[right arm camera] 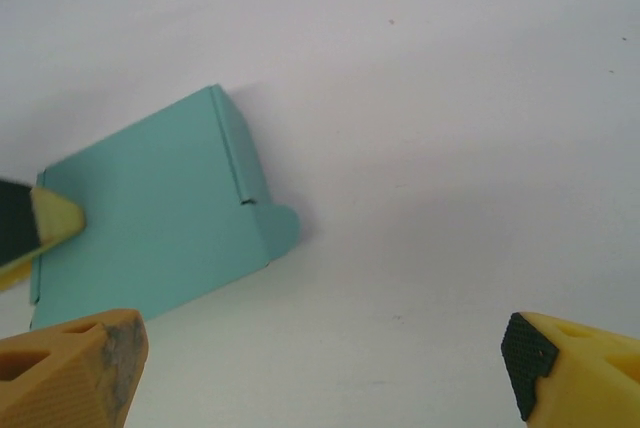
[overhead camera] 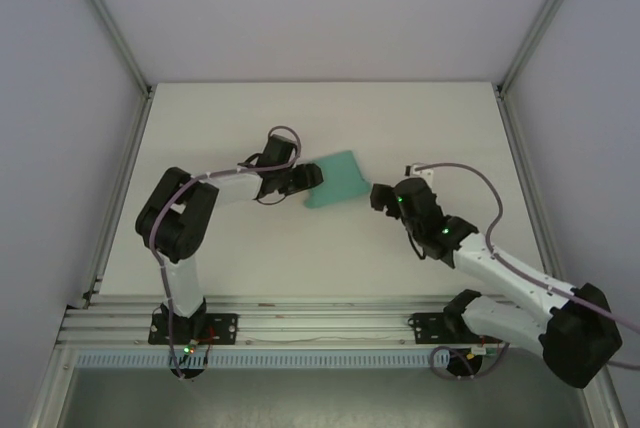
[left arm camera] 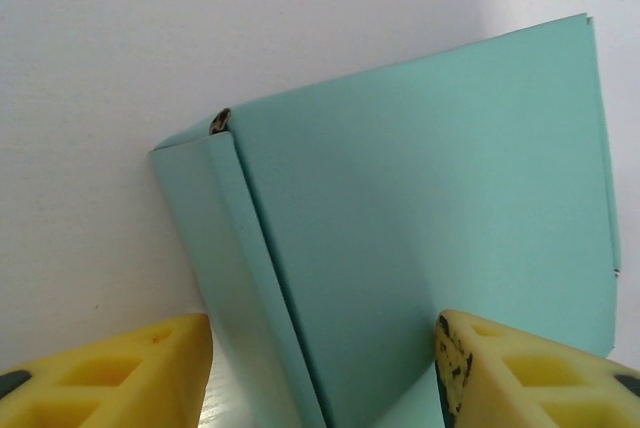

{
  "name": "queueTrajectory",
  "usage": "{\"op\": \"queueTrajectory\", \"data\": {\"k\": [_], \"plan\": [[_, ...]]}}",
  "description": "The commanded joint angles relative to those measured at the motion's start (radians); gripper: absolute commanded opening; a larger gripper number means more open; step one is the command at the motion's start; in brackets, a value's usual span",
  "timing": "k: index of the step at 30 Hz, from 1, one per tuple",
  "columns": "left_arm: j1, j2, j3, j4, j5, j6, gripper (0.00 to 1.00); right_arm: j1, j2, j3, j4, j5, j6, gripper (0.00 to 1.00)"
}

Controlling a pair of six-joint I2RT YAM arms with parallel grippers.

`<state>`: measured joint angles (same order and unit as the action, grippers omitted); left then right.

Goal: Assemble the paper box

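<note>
Paper box (overhead camera: 335, 180): one, teal, between left jaws.

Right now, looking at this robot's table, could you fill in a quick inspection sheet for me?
Surface: white table, flat, a few tiny specks.
Job's things: one teal paper box near mid-table, folded up, one rounded tab sticking out.
Clutter: nothing seen.
Grippers: left gripper has its yellow fingers either side of a folded edge of the box, grip uncertain; right gripper open wide, holding nothing, apart from the box.
Cables: a grey cable loops over each arm, hanging free.
Surroundings: pale walls, metal frame posts, mounting rail at the near edge.
</note>
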<state>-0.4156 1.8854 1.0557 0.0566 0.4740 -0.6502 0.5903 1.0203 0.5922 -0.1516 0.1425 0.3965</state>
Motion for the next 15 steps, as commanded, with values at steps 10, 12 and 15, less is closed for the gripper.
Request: {"op": "queueTrajectory", "data": {"k": [10, 12, 15], "plan": [[0.075, 0.063, -0.103, 0.168, 0.141, 0.007, 0.4, -0.176, 0.358, 0.218, 0.02, -0.334, 0.009, 0.92], [0.094, 0.067, -0.13, 0.216, 0.178, -0.022, 0.37, -0.208, 0.431, 0.249, 0.062, -0.418, 0.035, 0.91], [0.112, 0.067, -0.165, 0.273, 0.21, -0.045, 0.31, -0.25, 0.533, 0.292, 0.133, -0.586, 0.079, 0.88]]}}
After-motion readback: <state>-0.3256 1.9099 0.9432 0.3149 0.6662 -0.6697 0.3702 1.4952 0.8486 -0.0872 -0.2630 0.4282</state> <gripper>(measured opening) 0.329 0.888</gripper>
